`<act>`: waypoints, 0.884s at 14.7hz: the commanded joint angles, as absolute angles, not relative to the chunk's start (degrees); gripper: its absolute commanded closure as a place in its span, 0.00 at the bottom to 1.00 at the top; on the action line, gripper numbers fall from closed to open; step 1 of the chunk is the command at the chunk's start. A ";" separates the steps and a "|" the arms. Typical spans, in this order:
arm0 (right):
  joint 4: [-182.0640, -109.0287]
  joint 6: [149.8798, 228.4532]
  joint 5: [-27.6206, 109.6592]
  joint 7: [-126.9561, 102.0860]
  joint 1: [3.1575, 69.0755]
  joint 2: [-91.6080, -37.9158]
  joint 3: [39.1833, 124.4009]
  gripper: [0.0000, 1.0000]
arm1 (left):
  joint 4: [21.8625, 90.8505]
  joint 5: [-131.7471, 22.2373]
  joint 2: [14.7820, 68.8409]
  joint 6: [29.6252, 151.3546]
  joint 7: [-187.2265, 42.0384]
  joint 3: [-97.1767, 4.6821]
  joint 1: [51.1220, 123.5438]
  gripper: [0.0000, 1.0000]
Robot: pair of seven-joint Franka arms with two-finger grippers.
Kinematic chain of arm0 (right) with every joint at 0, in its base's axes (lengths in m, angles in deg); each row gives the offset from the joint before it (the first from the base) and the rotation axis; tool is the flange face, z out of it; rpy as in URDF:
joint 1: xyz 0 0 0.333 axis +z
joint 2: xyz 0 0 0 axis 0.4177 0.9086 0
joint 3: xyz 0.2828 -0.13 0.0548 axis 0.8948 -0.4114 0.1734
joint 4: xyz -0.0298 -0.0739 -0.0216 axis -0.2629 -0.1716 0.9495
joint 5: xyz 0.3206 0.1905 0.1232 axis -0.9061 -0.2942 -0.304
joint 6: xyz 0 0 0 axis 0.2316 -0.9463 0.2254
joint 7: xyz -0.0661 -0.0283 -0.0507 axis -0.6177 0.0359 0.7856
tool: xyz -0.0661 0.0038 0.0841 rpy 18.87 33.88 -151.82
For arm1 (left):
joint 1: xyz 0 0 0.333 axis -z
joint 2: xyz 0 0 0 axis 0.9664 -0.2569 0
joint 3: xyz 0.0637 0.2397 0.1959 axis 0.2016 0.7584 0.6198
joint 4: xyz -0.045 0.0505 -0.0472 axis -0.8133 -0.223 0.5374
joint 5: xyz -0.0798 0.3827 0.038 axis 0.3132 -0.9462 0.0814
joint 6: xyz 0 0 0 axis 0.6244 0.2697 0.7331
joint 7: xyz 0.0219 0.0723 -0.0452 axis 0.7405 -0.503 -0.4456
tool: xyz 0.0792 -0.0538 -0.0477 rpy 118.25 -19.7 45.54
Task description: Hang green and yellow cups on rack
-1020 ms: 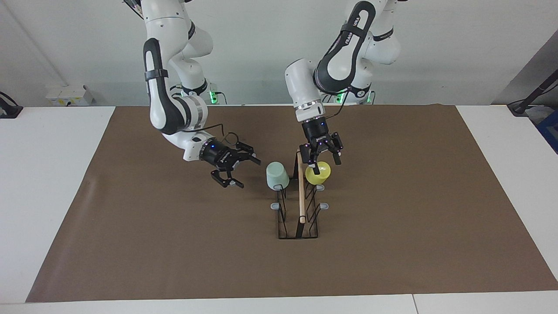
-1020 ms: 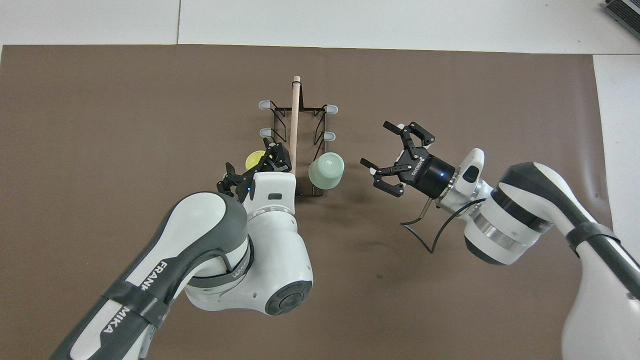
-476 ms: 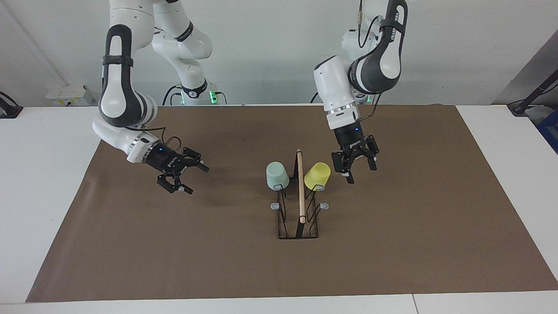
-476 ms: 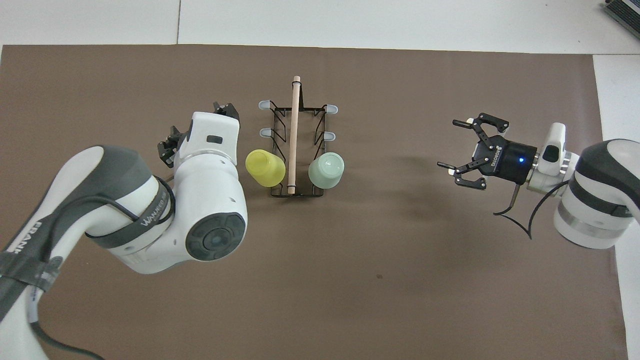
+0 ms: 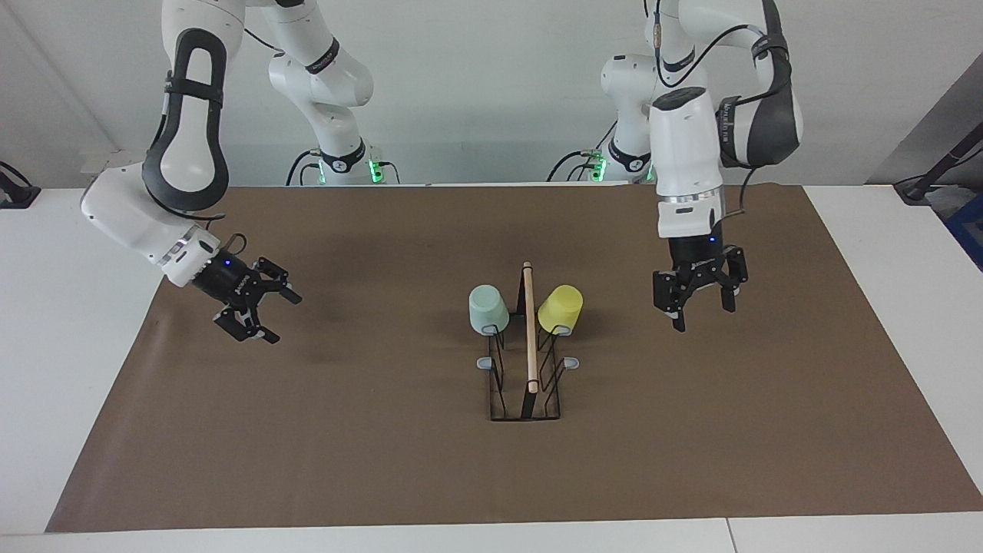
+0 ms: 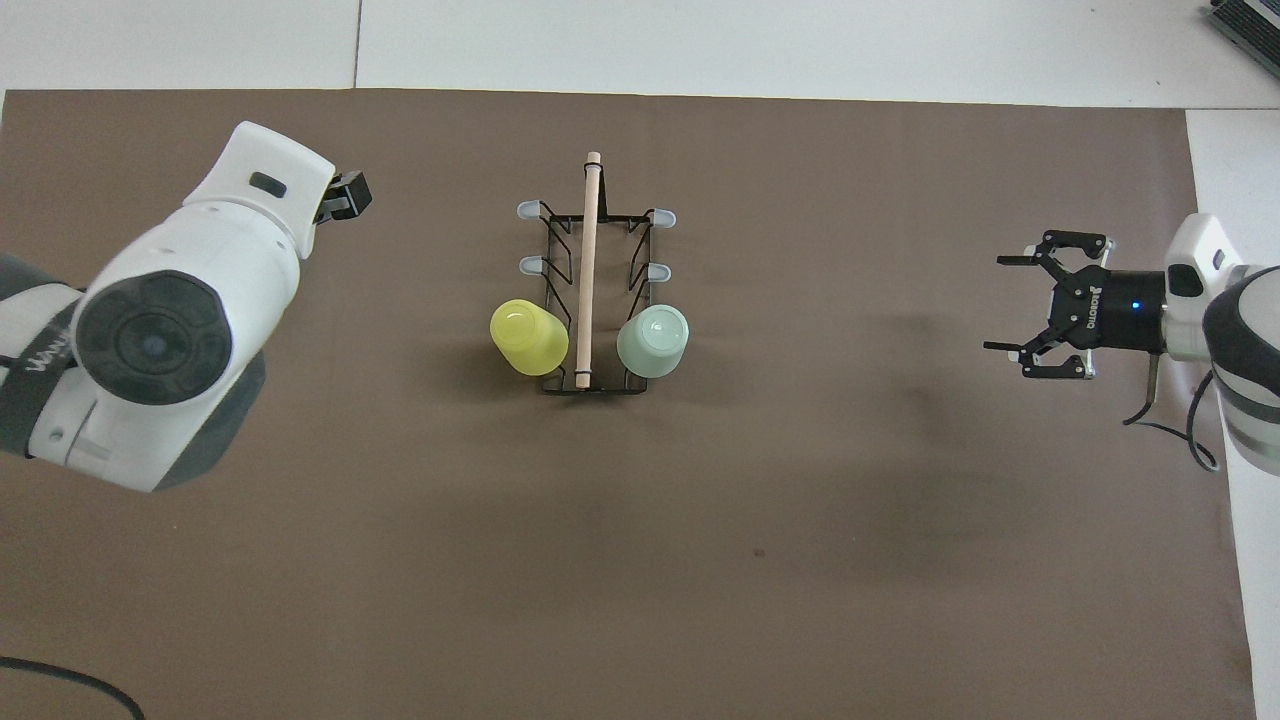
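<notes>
Both hands withdrew, spread wide, empty: left hand (image 5: 699, 303), right hand (image 5: 257, 307); two cups (image 5: 488, 309) on one rack (image 5: 528, 361).

Yellow cup (image 6: 528, 338) and green cup (image 6: 653, 341) hang on the rack (image 6: 588, 290) — upturned, either side of its rod.

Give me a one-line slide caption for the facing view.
Green cup and yellow cup hang on the rack; left gripper and right gripper hover open, apart.
</notes>
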State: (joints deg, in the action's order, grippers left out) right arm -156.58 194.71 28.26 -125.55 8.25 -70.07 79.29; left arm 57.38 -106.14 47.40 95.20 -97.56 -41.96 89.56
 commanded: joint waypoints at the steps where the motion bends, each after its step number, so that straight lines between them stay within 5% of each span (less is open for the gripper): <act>1: -154.30 195.41 37.21 -119.68 7.12 -68.59 79.95 0.00 | 55.10 -93.56 47.92 90.13 -78.05 -42.52 85.06 0.00; 7: -149.99 194.79 63.93 -97.20 10.96 -71.74 80.74 0.00 | 40.51 -75.58 47.13 61.40 -44.34 -41.81 74.42 0.00; 13: -149.99 194.70 72.12 -70.41 20.80 -73.95 80.66 0.00 | 42.42 -78.40 54.67 49.59 -39.92 -41.99 73.88 0.00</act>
